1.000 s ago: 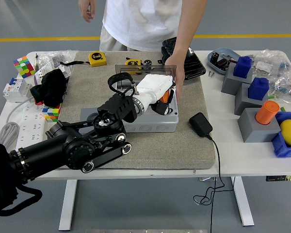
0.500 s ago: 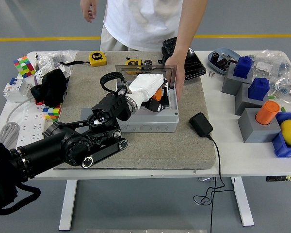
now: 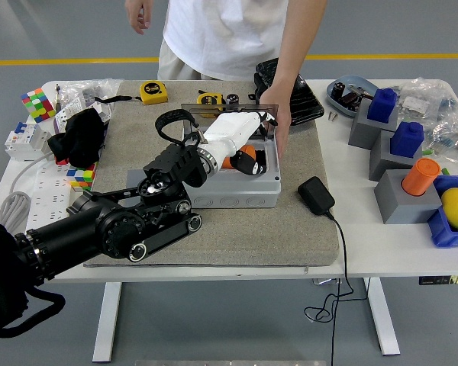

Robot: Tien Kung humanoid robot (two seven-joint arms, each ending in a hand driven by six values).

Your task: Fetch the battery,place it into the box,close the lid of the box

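A grey box stands on the grey mat with its clear lid upright at the back. A person's hand rests on the box's right rear corner by the lid. My left hand, white on a black arm, hovers over the open box near the lid's edge. An orange and black battery shows inside the box just below the hand. Whether the hand touches it is hidden by the hand's back.
A black adapter with its cable lies right of the box. A yellow tape measure, a black cloth, colour cubes and a power strip lie at the left. Grey blocks with blue and orange parts stand at the right.
My left hand has drawn back left from the box's right side toward the lid's edge. The orange battery now shows lower in the box. The person's hand stays put.
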